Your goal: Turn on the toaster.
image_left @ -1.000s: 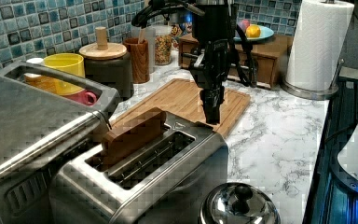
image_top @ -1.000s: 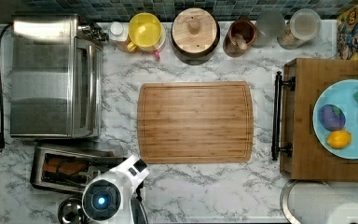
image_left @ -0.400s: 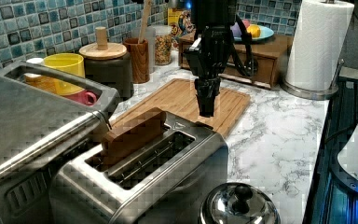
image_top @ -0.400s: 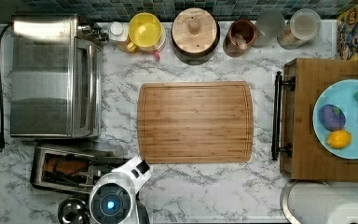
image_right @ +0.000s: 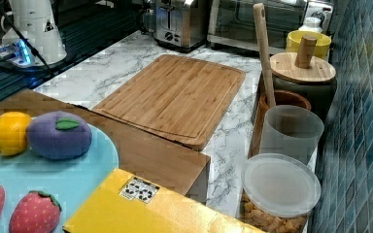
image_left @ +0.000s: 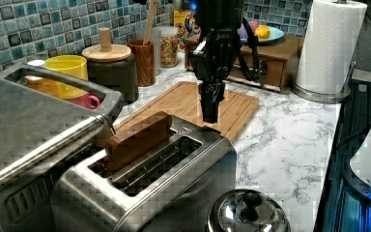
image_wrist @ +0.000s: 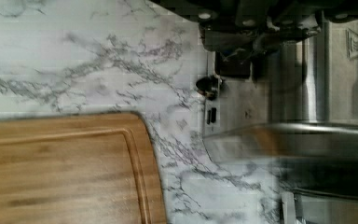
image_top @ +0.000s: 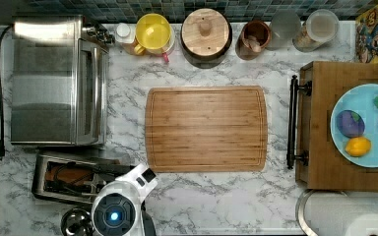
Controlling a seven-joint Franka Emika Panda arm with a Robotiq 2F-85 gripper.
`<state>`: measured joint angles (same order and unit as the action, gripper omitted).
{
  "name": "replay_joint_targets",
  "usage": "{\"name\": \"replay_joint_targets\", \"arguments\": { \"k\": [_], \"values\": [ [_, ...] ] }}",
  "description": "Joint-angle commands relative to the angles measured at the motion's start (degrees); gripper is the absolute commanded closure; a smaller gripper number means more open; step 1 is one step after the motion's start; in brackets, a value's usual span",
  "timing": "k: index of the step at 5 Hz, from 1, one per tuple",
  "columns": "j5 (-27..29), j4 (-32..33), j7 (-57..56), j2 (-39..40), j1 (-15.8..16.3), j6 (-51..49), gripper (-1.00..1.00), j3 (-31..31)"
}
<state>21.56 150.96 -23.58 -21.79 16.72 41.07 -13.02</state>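
While the gripper [image_left: 210, 116] has barely moved in the last second and is just above the toaster's [image_left: 154, 179] far end, mid-frame in the left view, we judge it is lining up on the lever. The toaster sits lower left in the top view. We cannot tell how its fingers stand.

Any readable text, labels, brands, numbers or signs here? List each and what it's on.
No words or numbers can be read.
Triangle warning sign, no wording: on top of the toaster.
White label with printed symbols, too small to read: on the yellow box.
Triangle sticker, too small to read: on the white robot base.
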Motion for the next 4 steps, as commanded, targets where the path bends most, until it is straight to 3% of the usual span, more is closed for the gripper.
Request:
{"name": "replay_joint_targets", "arguments": {
  "k": [1,2,4],
  "values": [
    [-2.19,-3.93,4.12,5.8,0.1,0.81,1.0,-3.03],
    [-0.8,-1.48,5.17,5.37,-1.1,2.04,1.0,-3.75],
    [6.39,7.63,0.11,3.61,1.8,1.23,1.0,-4.44]
  ]
}}
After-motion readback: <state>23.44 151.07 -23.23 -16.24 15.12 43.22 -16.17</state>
